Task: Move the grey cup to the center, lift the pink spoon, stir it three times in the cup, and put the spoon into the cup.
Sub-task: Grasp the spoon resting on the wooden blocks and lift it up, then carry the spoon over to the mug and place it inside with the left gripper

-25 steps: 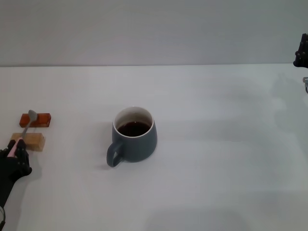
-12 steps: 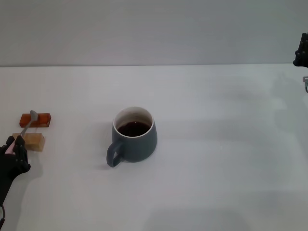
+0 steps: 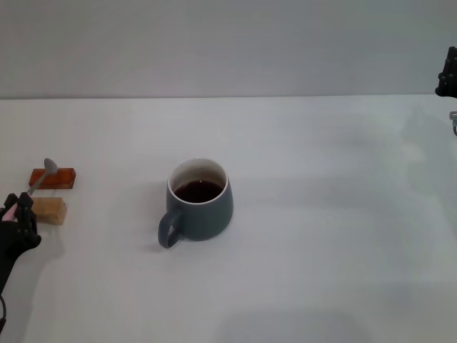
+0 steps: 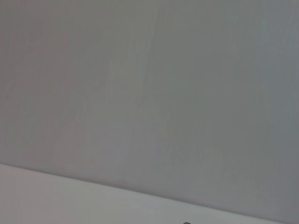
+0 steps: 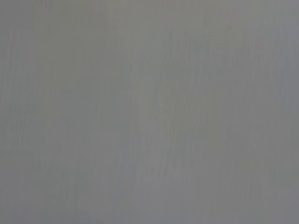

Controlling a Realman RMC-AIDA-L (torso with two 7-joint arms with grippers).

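The grey cup point(image 3: 199, 201) stands near the middle of the white table with dark liquid inside, its handle pointing toward me and to the left. At the far left, the pink spoon point(image 3: 41, 177) slants over two small blocks, its metal bowl above the red-brown block. Its pink handle end runs into my left gripper point(image 3: 16, 216), which is shut on it at the table's left edge. My right gripper point(image 3: 448, 74) is parked high at the far right edge. Both wrist views show only plain wall and table.
A red-brown block point(image 3: 53, 178) and a tan block point(image 3: 49, 210) lie beside the left gripper. The white table point(image 3: 328, 214) stretches wide to the right of the cup, with a grey wall behind it.
My left gripper has moved slightly up, and the spoon's bowl has risen a little over the red-brown block. Cup and right arm are unmoved.
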